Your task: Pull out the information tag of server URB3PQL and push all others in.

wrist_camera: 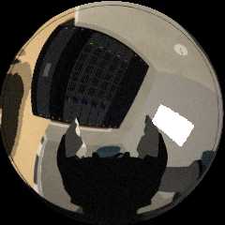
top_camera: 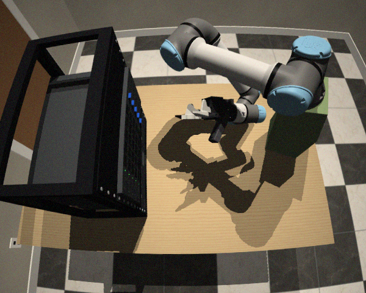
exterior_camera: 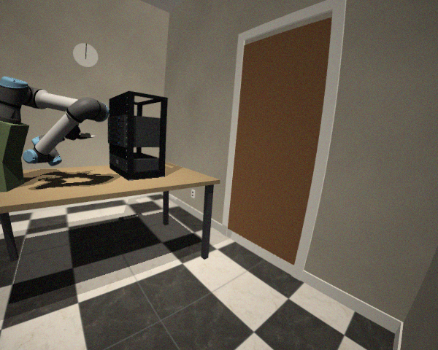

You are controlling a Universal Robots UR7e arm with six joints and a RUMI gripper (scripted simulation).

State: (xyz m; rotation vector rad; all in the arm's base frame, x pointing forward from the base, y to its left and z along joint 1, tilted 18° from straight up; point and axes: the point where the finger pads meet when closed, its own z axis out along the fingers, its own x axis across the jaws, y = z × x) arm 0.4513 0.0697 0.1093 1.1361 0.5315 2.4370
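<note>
The black rack [top_camera: 109,79] [exterior_camera: 130,131] [wrist_camera: 128,86] stands upright on the table. Several servers [top_camera: 131,135] [wrist_camera: 96,61] are stacked in it, with small green lights toward one side. Several small blue tabs [top_camera: 132,102] [wrist_camera: 79,101], apparently the information tags, form a row at the other side of their fronts. No service tag text is readable, and how far each tag sticks out cannot be told. My gripper [top_camera: 183,112] [wrist_camera: 112,116] is open and empty, in front of the rack and well apart from it.
The wooden table [top_camera: 193,233] [exterior_camera: 98,196] carries the rack and the green pedestal [top_camera: 287,135] [exterior_camera: 4,150] of the arm. A separate unit [exterior_camera: 145,164] sits low in the rack, below a gap. A wall and a brown door [exterior_camera: 279,143] are beyond the rack.
</note>
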